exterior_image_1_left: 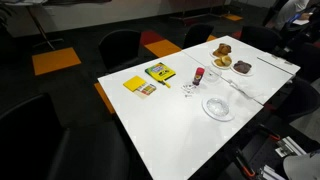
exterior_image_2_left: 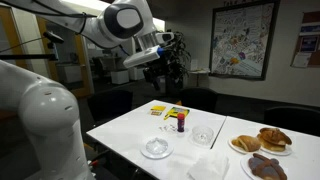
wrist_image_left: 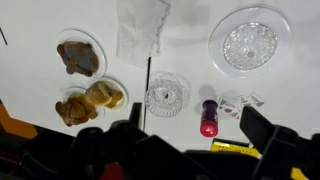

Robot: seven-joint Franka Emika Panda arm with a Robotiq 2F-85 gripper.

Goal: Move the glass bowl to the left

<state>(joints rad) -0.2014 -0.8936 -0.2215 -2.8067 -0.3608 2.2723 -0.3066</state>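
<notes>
The arm [exterior_image_2_left: 118,22] is the largest thing in view. It reaches out high over the bench [exterior_image_1_left: 150,125], and the hand [exterior_image_2_left: 168,62] hangs in the air well above the tabletop, touching nothing. In the wrist view the hand [wrist_image_left: 192,142] comes in from the lower edge with its dark fingers [wrist_image_left: 257,126] spread wide and nothing between them.

The bench carries a wide flat glass dish [wrist_image_left: 249,42], three plates of pastries [wrist_image_left: 92,100] and a crumpled white napkin [wrist_image_left: 142,28].

The glass bowl [wrist_image_left: 166,95] is smaller. It stands upright on the bare white surface, directly above the gap of the hand in the wrist view. It lies between the pastry plates and the red-capped bottle [wrist_image_left: 209,117] and touches neither. In an exterior view the glass bowl [exterior_image_2_left: 203,135] sits near the bottle, well apart from the hand.

As I judge it, nothing of the task is done yet. The bowl is ungrasped and sits among its neighbours. The hand appears roughly lined up over it, so the approach looks set. The descent, the grip on the rim, the carry to the left and the release all remain.
</notes>
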